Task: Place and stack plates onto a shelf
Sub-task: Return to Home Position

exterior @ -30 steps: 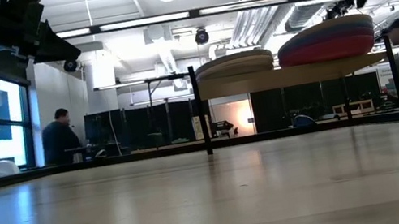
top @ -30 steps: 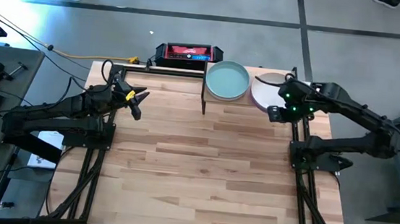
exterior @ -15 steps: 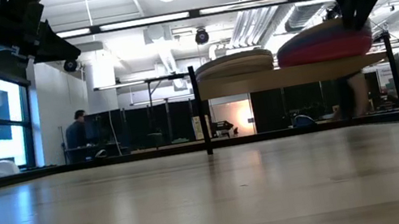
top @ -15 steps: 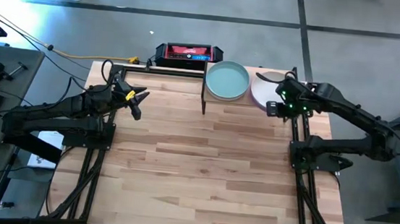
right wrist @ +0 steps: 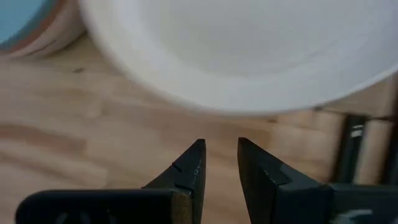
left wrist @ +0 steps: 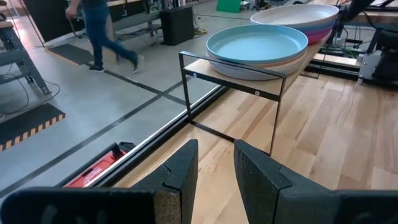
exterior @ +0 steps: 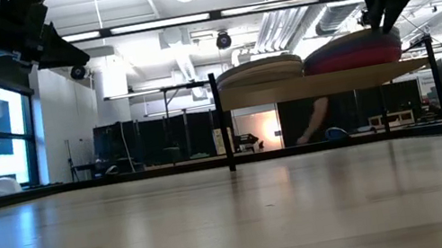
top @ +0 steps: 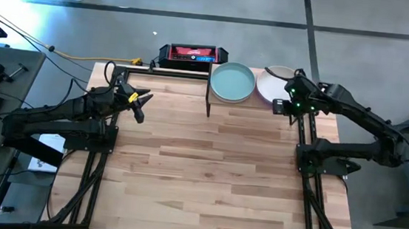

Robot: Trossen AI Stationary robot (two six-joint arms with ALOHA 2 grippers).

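Right pincer (right wrist: pixel 221 144) hangs at the right end of the shelf (exterior: pixel 288 90), its two fingers a narrow gap apart and holding nothing, tips aimed at the rim of the white plate (right wrist: pixel 249 43). That plate tops the right stack (exterior: pixel 352 51), with magenta and purple rims showing beneath it. From table height the pincer reaches down to the stack's upper edge, and it is unclear whether it touches. Just beside it, on the shelf's left half, sits the left stack (exterior: pixel 259 71), topped by a pale blue plate (left wrist: pixel 256 42). All the plates in view are on the shelf, which stands at the far edge of the table (top: pixel 207 167). Left pincer (left wrist: pixel 216 146) waits well apart from the shelf, over the table's left side, its fingers slightly parted and empty. A person (left wrist: pixel 102 31) walks across the floor beyond the shelf.
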